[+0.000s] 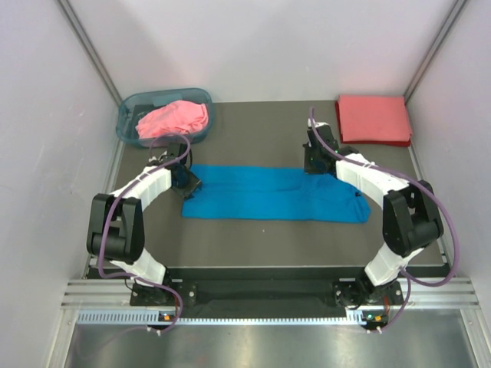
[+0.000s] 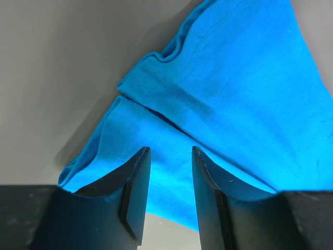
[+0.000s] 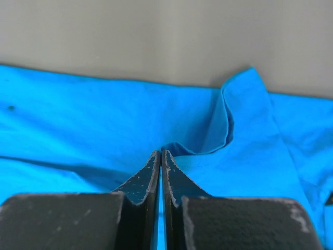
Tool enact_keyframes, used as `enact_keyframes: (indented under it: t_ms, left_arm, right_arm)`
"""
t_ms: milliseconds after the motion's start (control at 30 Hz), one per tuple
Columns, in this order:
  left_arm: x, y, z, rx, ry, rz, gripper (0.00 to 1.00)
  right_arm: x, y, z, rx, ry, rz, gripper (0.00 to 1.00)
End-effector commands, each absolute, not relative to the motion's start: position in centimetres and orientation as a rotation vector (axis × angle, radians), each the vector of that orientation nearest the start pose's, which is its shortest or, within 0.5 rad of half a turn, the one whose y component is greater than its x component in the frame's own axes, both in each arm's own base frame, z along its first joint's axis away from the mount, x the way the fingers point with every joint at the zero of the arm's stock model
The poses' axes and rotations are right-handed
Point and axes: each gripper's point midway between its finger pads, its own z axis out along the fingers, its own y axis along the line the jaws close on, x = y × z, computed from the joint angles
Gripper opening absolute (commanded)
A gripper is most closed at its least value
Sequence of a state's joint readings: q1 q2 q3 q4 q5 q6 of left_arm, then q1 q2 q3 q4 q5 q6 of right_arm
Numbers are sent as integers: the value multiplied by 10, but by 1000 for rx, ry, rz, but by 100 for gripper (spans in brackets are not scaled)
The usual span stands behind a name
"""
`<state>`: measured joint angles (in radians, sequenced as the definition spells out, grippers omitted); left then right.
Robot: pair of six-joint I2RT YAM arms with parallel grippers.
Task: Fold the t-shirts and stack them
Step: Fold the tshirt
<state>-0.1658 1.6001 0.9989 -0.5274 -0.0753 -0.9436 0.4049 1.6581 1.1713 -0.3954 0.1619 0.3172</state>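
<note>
The bright blue t-shirt (image 1: pixel 272 193) lies as a long folded strip across the middle of the table. My left gripper (image 1: pixel 186 180) is at its left end. In the left wrist view it (image 2: pixel 169 153) is open, its jaws apart just above the blue cloth (image 2: pixel 234 94), holding nothing. My right gripper (image 1: pixel 314 162) is at the shirt's far edge, right of centre. In the right wrist view it (image 3: pixel 161 153) is shut on a raised fold of the blue cloth (image 3: pixel 218 125). The pink t-shirt (image 1: pixel 173 117) lies crumpled in the basket. The coral-red t-shirt (image 1: pixel 374 119) lies folded at the back right.
The translucent blue-grey basket (image 1: pixel 129 115) stands at the back left corner. White walls enclose the table on three sides. The dark table top (image 1: pixel 268 241) shows in front of the blue shirt, and the arm bases are at the near edge.
</note>
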Motion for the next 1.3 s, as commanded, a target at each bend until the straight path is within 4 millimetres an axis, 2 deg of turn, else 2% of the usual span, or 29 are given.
enact_keyframes:
  t_ms: [0, 267, 433, 533, 567, 633, 767, 867, 900, 933, 1033, 1067, 1100, 1133, 1167, 1233, 1267]
  left_arm:
    - [343, -76, 56, -1057, 2477, -236, 43]
    - [343, -77, 55, -1059, 2482, -241, 43]
    - [341, -77, 57, -1060, 2479, -241, 43]
    - [340, -76, 60, -1056, 2475, -240, 43]
    - [341, -75, 61, -1055, 2468, -236, 43]
    - [338, -72, 66, -1050, 2460, -223, 43]
    - [336, -64, 79, -1045, 2420, -187, 43]
    - [337, -67, 91, -1024, 2395, -225, 43]
    - [338, -69, 94, -978, 2400, -247, 43]
    - [343, -81, 103, -924, 2396, -341, 43]
    - [344, -108, 121, -733, 2408, -539, 43]
    - [352, -120, 134, -649, 2357, -623, 43]
    - [350, -126, 135, -571, 2349, -674, 43]
    - [350, -134, 144, -507, 2318, -736, 43]
    - [352, -151, 159, -409, 2268, -855, 44]
    - [352, -161, 159, -350, 2263, -906, 45]
    - [351, -169, 159, -318, 2268, -956, 45]
  right_arm:
    - [404, 166, 110, -62, 2358, 216, 0]
    - [407, 186, 103, -134, 2319, 296, 0]
    - [403, 190, 92, -149, 2356, 290, 1]
    - [399, 191, 91, -161, 2368, 287, 5]
    - [399, 192, 95, -164, 2361, 289, 11]
    - [397, 186, 103, -151, 2366, 258, 20]
    - [390, 171, 130, -90, 2347, 202, 30]
    - [380, 153, 130, -33, 2399, 99, 31]
    - [378, 143, 129, -4, 2411, 41, 32]
    - [375, 137, 124, 22, 2428, 18, 32]
    - [368, 117, 110, 72, 2475, 28, 32]
    - [371, 102, 105, 118, 2493, 26, 32]
    - [372, 101, 100, 115, 2507, 69, 32]
    - [373, 96, 96, 85, 2520, 77, 32]
    - [378, 88, 90, 95, 2536, 82, 32]
    - [389, 86, 91, 54, 2526, 137, 32]
    - [393, 85, 86, 45, 2537, 149, 32]
